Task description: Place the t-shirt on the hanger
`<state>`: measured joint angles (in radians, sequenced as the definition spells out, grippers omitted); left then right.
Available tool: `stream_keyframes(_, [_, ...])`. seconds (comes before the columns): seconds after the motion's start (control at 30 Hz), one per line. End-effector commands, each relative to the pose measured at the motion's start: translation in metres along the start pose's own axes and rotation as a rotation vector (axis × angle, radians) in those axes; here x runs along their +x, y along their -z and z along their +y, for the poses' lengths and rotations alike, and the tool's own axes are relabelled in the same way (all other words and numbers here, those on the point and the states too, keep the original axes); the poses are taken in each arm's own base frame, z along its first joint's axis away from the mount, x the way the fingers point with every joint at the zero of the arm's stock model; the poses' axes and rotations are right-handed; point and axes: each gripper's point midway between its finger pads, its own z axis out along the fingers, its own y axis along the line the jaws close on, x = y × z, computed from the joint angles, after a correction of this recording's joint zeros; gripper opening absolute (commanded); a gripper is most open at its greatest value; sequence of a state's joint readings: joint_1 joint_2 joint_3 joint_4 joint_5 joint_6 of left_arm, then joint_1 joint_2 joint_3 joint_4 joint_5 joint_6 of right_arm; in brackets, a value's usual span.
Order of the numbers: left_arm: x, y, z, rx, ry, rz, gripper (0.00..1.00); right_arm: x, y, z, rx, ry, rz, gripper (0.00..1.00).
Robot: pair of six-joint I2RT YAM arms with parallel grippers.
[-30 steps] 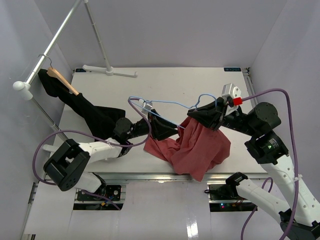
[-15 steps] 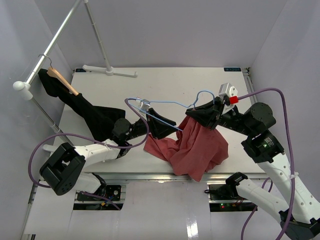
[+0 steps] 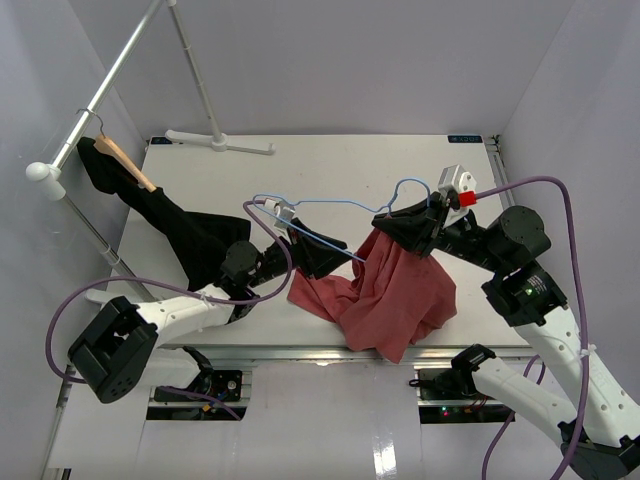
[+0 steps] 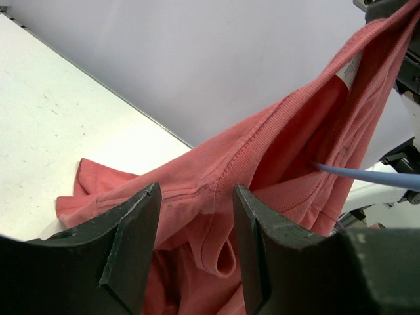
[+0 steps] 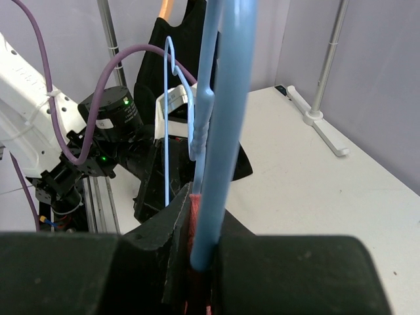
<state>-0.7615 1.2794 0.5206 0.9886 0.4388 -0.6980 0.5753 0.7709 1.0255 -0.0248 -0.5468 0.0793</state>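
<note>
Far left: black garment (image 3: 175, 225) hanging on a wooden hanger (image 3: 125, 160) off the rack (image 3: 100, 95); not part of this job. Left claw (image 4: 195, 197) hovering well above the table (image 3: 330, 160), jaws standing well apart and gripping nothing. The ribbed collar (image 4: 262, 141) is showing through the gap just beyond the fingers; cannot tell whether it is touching them. Hanger (image 3: 330, 203) riding in the air across the middle, tilted, with one wire arm running into the neck opening, going by the left wrist view. T-shirt (image 3: 395, 290) hanging by its upper edge from the right claw (image 3: 410, 228), its bulk draping down and pooling on the table near the front edge. Right claw pinching tight on the hanger wire and a fold of red cloth together. Judging the step: feeding the hanger through the neck, only partly done, one wire arm looking inside and the other bare. Next move is likely calling for the left claw to close on the collar rim ahead of it and draw the cloth along the bare wire arm, with the right claw holding the wire steady.
</note>
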Motion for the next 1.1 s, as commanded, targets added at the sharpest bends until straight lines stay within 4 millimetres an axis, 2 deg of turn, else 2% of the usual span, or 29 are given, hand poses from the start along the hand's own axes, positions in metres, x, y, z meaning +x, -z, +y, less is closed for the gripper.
stream_keyframes(0.0, [-0.011,0.0,-0.005,-0.006,-0.034,-0.036,0.57,-0.014,-0.001,-0.009,0.048,0.036,-0.058,0.08])
stream_keyframes(0.1, [-0.009,-0.003,-0.006,0.002,-0.026,-0.027,0.54,-0.013,-0.001,-0.01,0.052,0.034,-0.057,0.08])
stream_keyframes(0.27, [-0.003,-0.008,-0.009,0.019,-0.018,-0.009,0.43,-0.01,-0.001,-0.016,0.083,0.033,-0.055,0.08])
stream_keyframes(0.3, [-0.002,-0.008,-0.01,0.018,-0.018,-0.006,0.44,-0.01,-0.001,-0.016,0.086,0.034,-0.054,0.08])
stream_keyframes(0.37, [-0.002,-0.007,-0.008,0.005,-0.019,-0.01,0.53,-0.009,-0.001,-0.019,0.098,0.035,-0.049,0.08])
stream_keyframes(0.63, [-0.015,0.002,-0.007,-0.049,-0.028,-0.062,0.62,-0.001,-0.004,-0.031,0.146,0.033,-0.019,0.08])
stream_keyframes(0.73, [-0.013,0.003,-0.01,-0.034,-0.016,-0.063,0.6,-0.001,-0.004,-0.032,0.154,0.03,-0.02,0.08])
stream_keyframes(0.8, [-0.01,0.003,-0.011,-0.021,-0.009,-0.056,0.48,-0.002,-0.004,-0.034,0.161,0.032,-0.024,0.08])
stream_keyframes(0.87, [-0.006,0.003,-0.011,-0.015,-0.004,-0.047,0.43,-0.002,-0.005,-0.035,0.168,0.029,-0.025,0.08])
stream_keyframes(0.97, [-0.002,0.003,-0.01,-0.011,0.003,-0.036,0.45,-0.003,-0.004,-0.038,0.186,0.03,-0.029,0.08])
stream_keyframes(1.07, [0.002,0.005,-0.007,-0.02,0.008,-0.036,0.55,-0.005,-0.002,-0.039,0.198,0.035,-0.04,0.08])
